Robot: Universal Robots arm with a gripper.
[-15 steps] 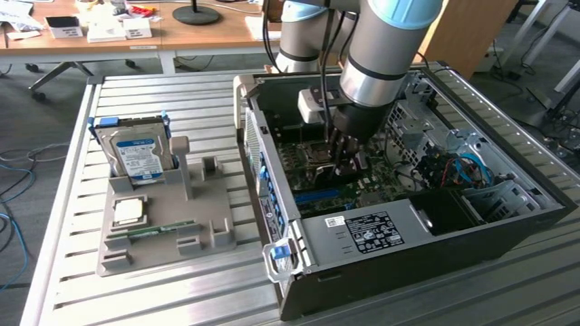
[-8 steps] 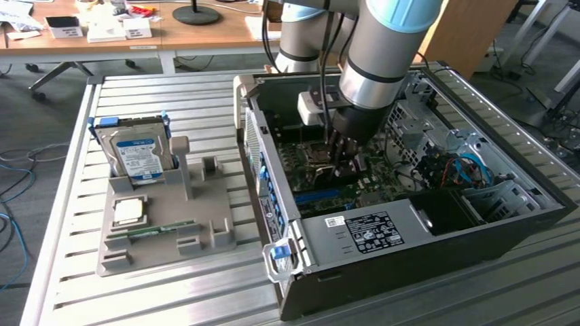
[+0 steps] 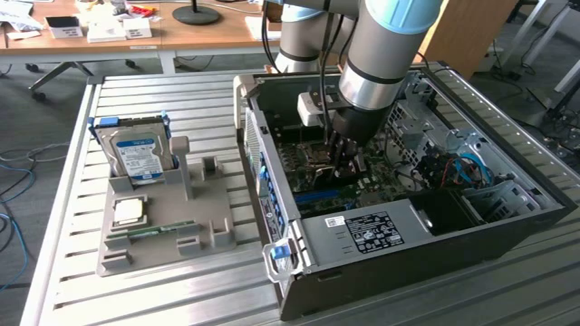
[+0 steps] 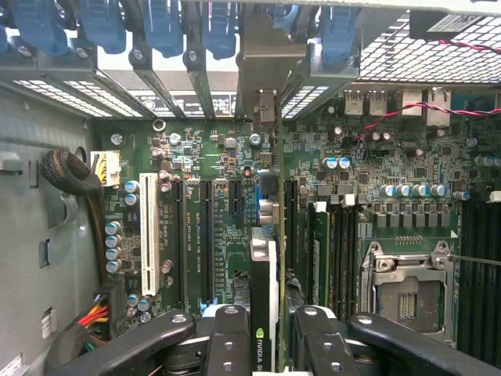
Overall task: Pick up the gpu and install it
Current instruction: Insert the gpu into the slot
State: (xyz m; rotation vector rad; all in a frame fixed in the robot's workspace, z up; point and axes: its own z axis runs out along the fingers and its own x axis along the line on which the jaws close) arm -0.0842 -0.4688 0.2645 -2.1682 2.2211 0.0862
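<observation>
Right, you're at the install step, not the pick. Your big items first: slatted metal table (image 3: 73,272), with the open PC case (image 3: 507,224) lying on it toward the exterior view's right edge, side panel off, motherboard (image 4: 227,157) exposed. Your arm (image 3: 390,47) reaches straight down into the case.

Toward the table's edge at the exterior view's left sits the grey parts holder (image 3: 163,231), carrying the hard drive (image 3: 138,155) upright at its far end, plus a CPU (image 3: 129,212) lying flat and a memory stick (image 3: 159,229) standing on edge nearer the front. I see no gpu on it.

The gpu (image 4: 266,258) is in your gripper (image 4: 264,337), held on edge, fingers (image 4: 223,337) clamped on it from both sides. From the wrist view the card stands over the row of expansion slots (image 4: 205,235), its silver bracket (image 4: 268,106) pointing at the rear slot openings of the case. The white slot (image 4: 145,235) sits well to one side. I can't tell whether the card edge has entered a slot or just hovers above it.

My read on the next move: you need the card edge lined up parallel with one slot and the bracket lined up with its rear opening, then a straight, even press down. Any tilt risks jamming the connector.
</observation>
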